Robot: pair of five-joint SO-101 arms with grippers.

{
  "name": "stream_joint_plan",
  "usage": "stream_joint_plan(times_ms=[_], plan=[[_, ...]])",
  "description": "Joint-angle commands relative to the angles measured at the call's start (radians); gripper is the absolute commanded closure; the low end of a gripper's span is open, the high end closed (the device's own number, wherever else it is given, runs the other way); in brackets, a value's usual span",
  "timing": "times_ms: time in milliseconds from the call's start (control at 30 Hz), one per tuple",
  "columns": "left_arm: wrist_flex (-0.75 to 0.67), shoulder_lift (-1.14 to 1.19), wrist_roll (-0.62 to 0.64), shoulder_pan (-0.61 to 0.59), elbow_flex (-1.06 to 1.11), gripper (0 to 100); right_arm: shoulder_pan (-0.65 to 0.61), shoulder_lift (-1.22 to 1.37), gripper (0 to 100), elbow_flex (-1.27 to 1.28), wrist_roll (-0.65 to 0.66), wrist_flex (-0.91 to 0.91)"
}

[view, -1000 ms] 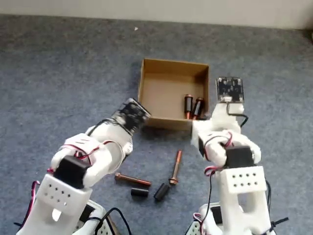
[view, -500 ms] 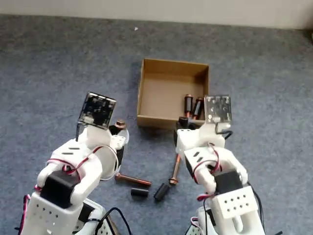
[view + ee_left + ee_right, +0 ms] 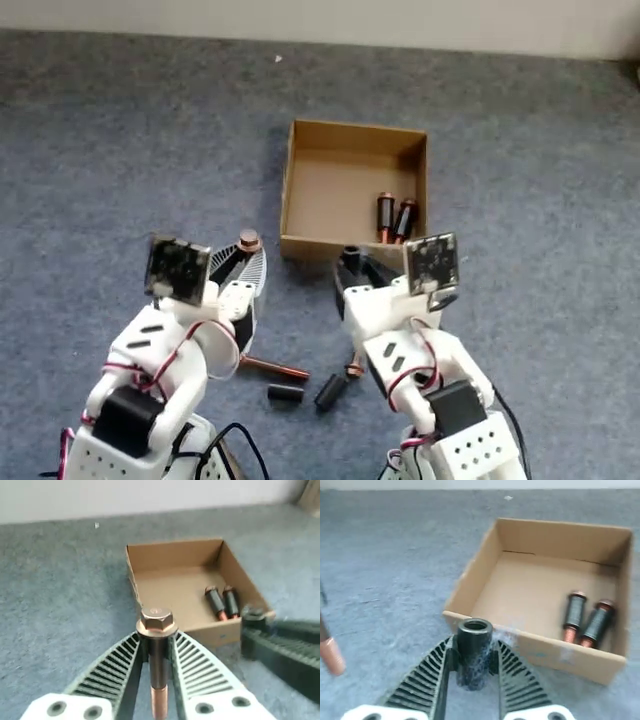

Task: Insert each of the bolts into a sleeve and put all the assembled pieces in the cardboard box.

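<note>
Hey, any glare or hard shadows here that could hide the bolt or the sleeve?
Left wrist view: a bright highlight on the head of the bolt in the left end effector. Right wrist view: a pale sheen on the sleeve in the right end effector. High view: even light, soft shading inside the cardboard box.

Coppery metal, faintly glossy, on the bolt [image 3: 156, 622]; smooth matt black on the sleeve [image 3: 474, 652]; plain matt paperboard for the cardboard box [image 3: 320, 247]; rough grey carpet-like cloth underneath [image 3: 120, 130].

Carpet [image 3: 100, 150]: box [image 3: 320, 249], two sleeves [image 3: 285, 393], seemingly two bolts [image 3: 272, 368].
</note>
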Motion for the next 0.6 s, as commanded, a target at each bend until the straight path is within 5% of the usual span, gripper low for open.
stream_joint_plan(times_ms=[0, 133, 300, 567], plan=[[-0.046, -0.142, 0.153, -0.013, 0.005, 99, -0.085, -0.127, 99.3, 0.074, -0.005, -0.114], [-0.051, -0.209, 0.230, -0.012, -0.001, 99, -0.127, -0.294, 99.3, 0.252, 0.006, -0.260], [-0.097, -0.206, 0.250, -0.012, -0.002, 99, -0.196, -0.318, 99.3, 0.392, 0.175, -0.380], [-0.247, -0.203, 0.249, -0.004, 0.005, 99, -0.226, -0.334, 99.3, 0.407, 0.193, -0.401]])
